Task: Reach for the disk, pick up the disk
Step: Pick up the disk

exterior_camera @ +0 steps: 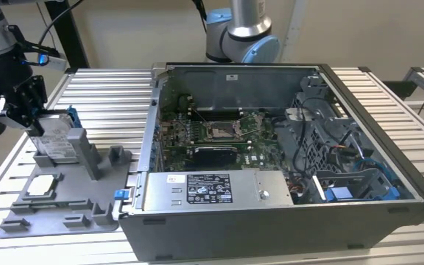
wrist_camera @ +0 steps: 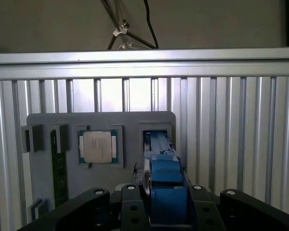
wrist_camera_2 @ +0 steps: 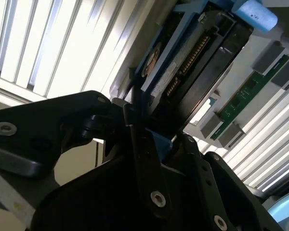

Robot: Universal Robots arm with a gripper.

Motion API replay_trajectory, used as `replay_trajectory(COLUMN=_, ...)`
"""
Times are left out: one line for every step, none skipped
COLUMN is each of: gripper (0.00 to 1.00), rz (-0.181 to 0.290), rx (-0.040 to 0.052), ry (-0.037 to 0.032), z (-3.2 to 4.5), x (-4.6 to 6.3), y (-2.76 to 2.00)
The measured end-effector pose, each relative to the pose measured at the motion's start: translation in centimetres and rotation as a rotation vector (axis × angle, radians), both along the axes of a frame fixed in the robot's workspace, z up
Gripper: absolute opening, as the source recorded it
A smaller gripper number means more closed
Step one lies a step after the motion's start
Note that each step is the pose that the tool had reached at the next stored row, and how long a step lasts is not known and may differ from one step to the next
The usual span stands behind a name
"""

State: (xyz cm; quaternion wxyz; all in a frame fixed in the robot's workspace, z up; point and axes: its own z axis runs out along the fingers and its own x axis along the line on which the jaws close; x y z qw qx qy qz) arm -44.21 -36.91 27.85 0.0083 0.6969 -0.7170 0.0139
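- Gripper (exterior_camera: 32,126) stands at the exterior view's left, jaws pressed onto the disk (exterior_camera: 53,141). In the first wrist view the disk's blue rail (wrist_camera: 159,159) sits pinched between them.
- Disk stands on edge, slightly tilted, in a slot of the grey holder (exterior_camera: 57,212), near the chip (exterior_camera: 41,185).
- Step judged: reach complete, grasp made. Whether the lower edge has left the slot cannot be told.
- Pick-up calls for a straight pull along the slot, clear of the holder's uprights.
- Surface: slatted metal table (exterior_camera: 101,94), with an open computer case (exterior_camera: 271,226) just beside the holder. Plain pale wall behind.
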Motion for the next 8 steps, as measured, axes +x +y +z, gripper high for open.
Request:
replay_trajectory(gripper=0.00, rz=0.000, rx=0.0001, ry=-0.0001, z=0.00, x=0.00, y=0.00)
replay_trajectory(gripper=0.00, rz=0.000, rx=0.0001, ry=-0.0001, z=0.00, x=0.00, y=0.00)
replay_trajectory(gripper=0.00, rz=0.000, rx=0.0001, ry=-0.0001, z=0.00, x=0.00, y=0.00)
replay_trajectory(gripper=0.00, rz=0.000, rx=0.0002, ry=-0.0002, z=0.02, x=0.00, y=0.00)
replay_trajectory(gripper=0.00, rz=0.000, rx=0.0003, ry=-0.0001, z=0.06, x=-0.01, y=0.00)
replay_trajectory(gripper=0.00, rz=0.000, rx=0.0002, ry=-0.0001, z=0.14, x=0.00, y=0.00)
replay_trajectory(gripper=0.00, rz=0.000, rx=0.0002, ry=0.0000, z=0.24, x=0.00, y=0.00)
replay_trajectory(gripper=0.00, rz=0.000, rx=0.0002, ry=0.0000, z=0.35, x=0.00, y=0.00)
